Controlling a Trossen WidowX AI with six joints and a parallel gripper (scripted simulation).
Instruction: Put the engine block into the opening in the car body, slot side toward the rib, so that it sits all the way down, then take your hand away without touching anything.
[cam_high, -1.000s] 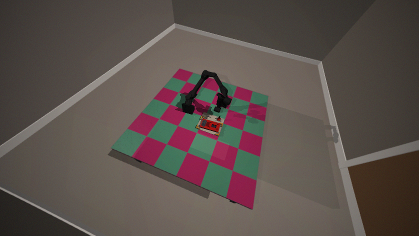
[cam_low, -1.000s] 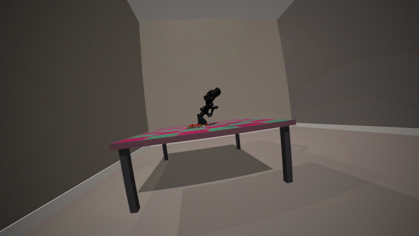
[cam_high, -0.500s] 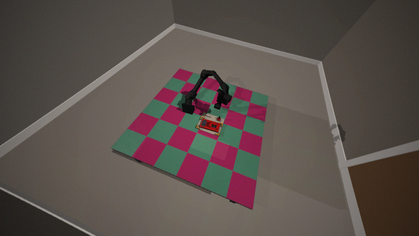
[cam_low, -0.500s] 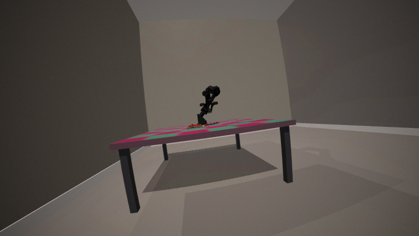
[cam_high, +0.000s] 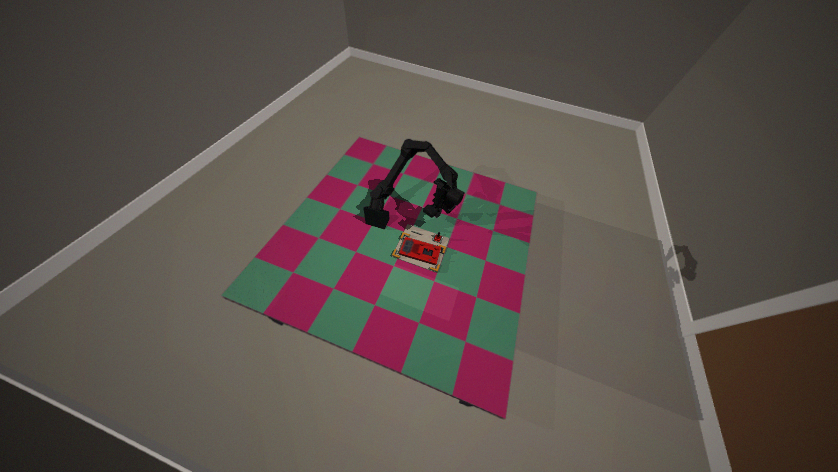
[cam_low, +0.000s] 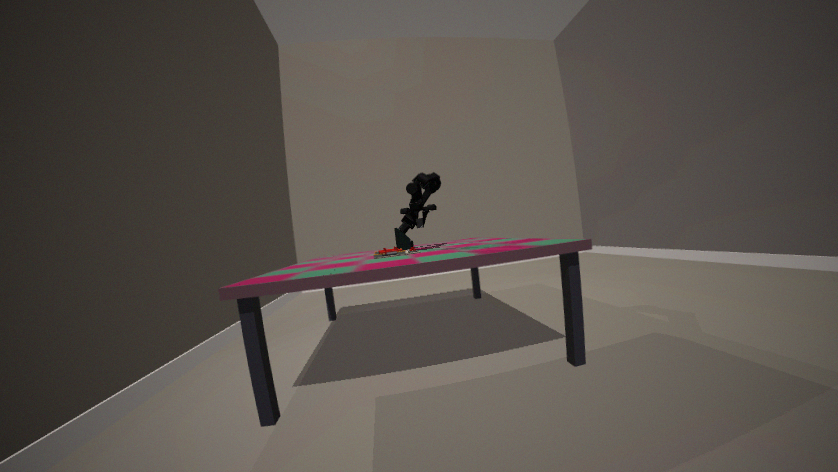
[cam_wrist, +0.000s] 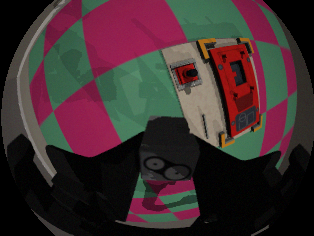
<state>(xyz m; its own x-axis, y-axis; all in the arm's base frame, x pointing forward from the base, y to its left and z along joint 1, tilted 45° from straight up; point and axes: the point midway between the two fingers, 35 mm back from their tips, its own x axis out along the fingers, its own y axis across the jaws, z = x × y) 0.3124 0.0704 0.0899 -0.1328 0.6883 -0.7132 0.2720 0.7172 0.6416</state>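
My gripper (cam_high: 433, 208) (cam_low: 419, 221) (cam_wrist: 166, 137) is shut on the engine block (cam_wrist: 167, 145), a dark grey block with two round markings on its near face in the wrist view. It holds the block above the table, behind the board with the car body in the top view. The red car body (cam_high: 417, 249) (cam_low: 388, 251) (cam_wrist: 245, 102) lies flat between yellow and black corner brackets. Its dark rectangular opening (cam_high: 428, 252) (cam_wrist: 239, 73) shows no block in it. The block's slot side and the rib cannot be made out.
The cream board (cam_wrist: 199, 106) bears the car body and, beside it, a red piece with a black knob (cam_high: 437, 237) (cam_wrist: 186, 74) in a grey frame. A narrow dark slot (cam_wrist: 205, 126) is in the board. The arm's base (cam_high: 375, 217) stands left of the board in the top view.
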